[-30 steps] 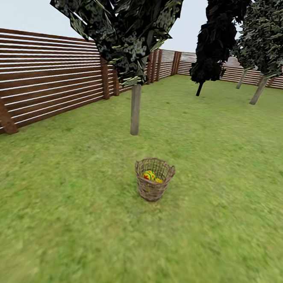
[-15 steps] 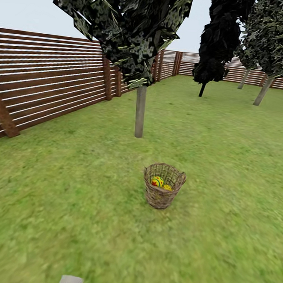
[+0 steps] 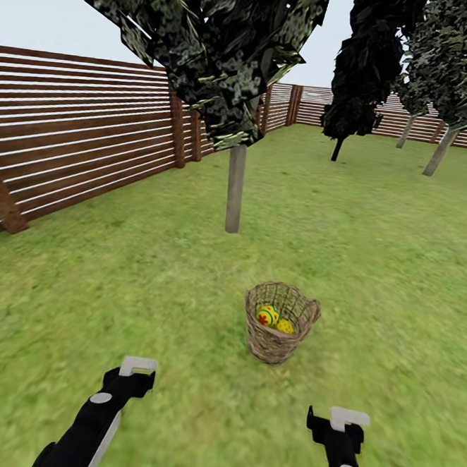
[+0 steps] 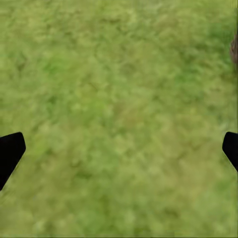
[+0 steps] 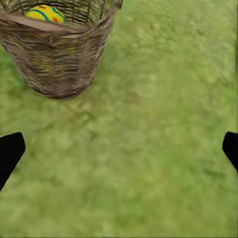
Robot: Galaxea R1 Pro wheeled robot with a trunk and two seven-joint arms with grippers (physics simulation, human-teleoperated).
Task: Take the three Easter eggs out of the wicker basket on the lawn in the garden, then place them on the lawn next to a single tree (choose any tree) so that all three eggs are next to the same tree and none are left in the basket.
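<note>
The wicker basket (image 3: 280,324) stands upright on the lawn (image 3: 150,290), a short way in front of the tree (image 3: 235,187) with the pale straight trunk. Three yellow Easter eggs (image 3: 268,314) lie inside it, two of them showing, one with blue-green and red marks and the other dotted. My left gripper (image 3: 139,367) hovers over the grass short of the basket and to its left, open and empty. My right gripper (image 3: 348,417) is short of the basket and to its right, also open and empty. In the right wrist view the basket (image 5: 59,49) sits just ahead with one egg (image 5: 44,13) showing, and the gripper (image 5: 119,148) is spread wide.
A brown slatted fence (image 3: 71,141) runs along the left and the back. A black cypress-shaped tree (image 3: 361,75) and two more pale-trunked trees (image 3: 439,149) stand far off at the back right. Open grass surrounds the basket.
The view has moved closer to the basket and shifted. Both arms have come up into the bottom of the head view, the left one first.
</note>
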